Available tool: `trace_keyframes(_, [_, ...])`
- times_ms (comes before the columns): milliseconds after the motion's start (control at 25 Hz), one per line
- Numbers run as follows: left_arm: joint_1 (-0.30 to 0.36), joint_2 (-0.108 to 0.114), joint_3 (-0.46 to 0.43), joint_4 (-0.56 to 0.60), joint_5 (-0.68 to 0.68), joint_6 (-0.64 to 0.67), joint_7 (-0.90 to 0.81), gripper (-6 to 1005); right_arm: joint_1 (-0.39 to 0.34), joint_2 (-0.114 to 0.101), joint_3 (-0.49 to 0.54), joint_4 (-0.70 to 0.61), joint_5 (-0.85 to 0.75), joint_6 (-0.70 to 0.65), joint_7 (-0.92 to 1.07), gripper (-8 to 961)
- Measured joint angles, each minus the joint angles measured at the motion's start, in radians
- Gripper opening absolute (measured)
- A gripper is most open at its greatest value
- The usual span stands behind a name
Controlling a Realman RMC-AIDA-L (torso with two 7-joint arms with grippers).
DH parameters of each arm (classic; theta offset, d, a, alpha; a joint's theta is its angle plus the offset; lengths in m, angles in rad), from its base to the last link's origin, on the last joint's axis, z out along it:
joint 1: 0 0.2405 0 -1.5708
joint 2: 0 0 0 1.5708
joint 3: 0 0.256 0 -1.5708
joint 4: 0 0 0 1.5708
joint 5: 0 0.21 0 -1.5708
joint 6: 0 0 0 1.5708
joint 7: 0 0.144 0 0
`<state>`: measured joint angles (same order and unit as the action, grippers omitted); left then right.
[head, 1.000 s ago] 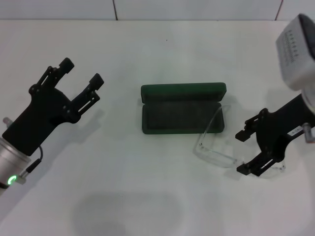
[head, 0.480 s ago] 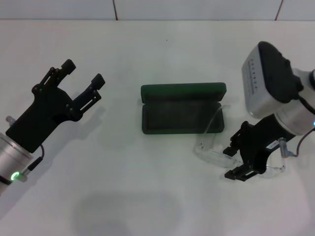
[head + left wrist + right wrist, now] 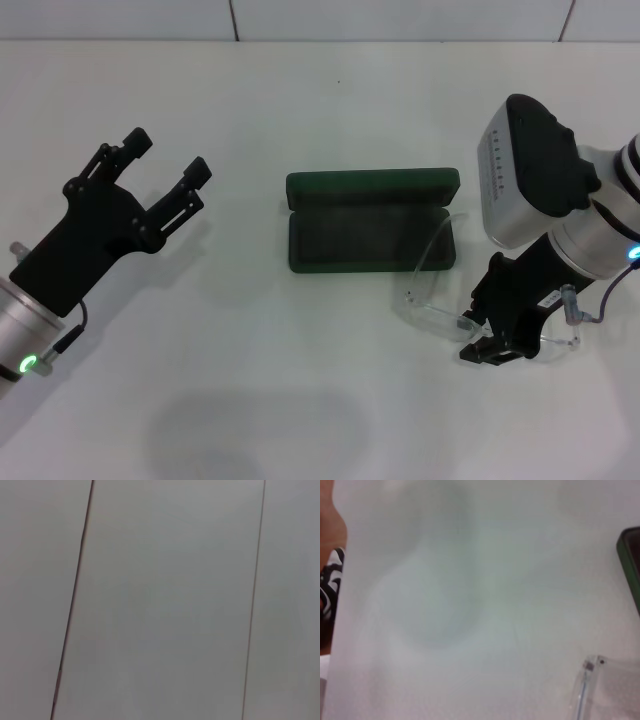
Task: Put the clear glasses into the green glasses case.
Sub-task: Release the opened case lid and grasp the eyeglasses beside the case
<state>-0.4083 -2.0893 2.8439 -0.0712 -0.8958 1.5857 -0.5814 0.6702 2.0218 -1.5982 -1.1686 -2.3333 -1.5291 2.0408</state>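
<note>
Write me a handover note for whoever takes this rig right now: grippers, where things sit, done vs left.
Left gripper: open, idle over the table left of the case, holding nothing.
Right gripper: down at the middle of the clear glasses; grasp not confirmed from these views.
Green glasses case: open, lid up, nothing inside.
Glasses lie on the table by the case's right front corner, one arm reaching up by the case's right end.
Done: approach. Left: grasp, lift, place in case.

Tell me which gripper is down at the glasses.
The right gripper, over the clear glasses beside the green case. The left gripper hangs open, far off.
</note>
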Motion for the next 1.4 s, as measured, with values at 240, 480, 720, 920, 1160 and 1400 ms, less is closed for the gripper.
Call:
trace_keyframes(240, [0.0,-0.001,0.0,0.003,0.002,-0.024,0.0,846,0.013,0.0,-0.03,0.003,-0.03,0.003,0.036,360])
trace_keyframes(480, [0.002,-0.003,0.0,0.004,0.002,-0.035,0.002,845,0.026,0.0,-0.065,0.003,-0.031,0.005,0.059,325])
trace_keyframes(720, [0.008,-0.005,0.0,0.051,-0.005,-0.053,0.078,845,0.024,0.0,-0.07,-0.007,-0.031,0.003,0.062,260])
trace_keyframes(920, [0.027,-0.009,0.0,0.13,-0.006,-0.076,0.249,845,0.022,0.0,-0.083,-0.007,-0.031,0.001,0.062,197])
trace_keyframes(1160, [0.041,-0.011,0.0,0.18,-0.005,-0.091,0.339,845,0.016,0.0,-0.092,-0.009,-0.031,0.016,0.057,170])
trace_keyframes(1400, [0.047,-0.014,-0.022,0.201,-0.076,-0.123,0.344,845,-0.001,0.0,-0.075,-0.018,-0.012,0.02,0.052,151])
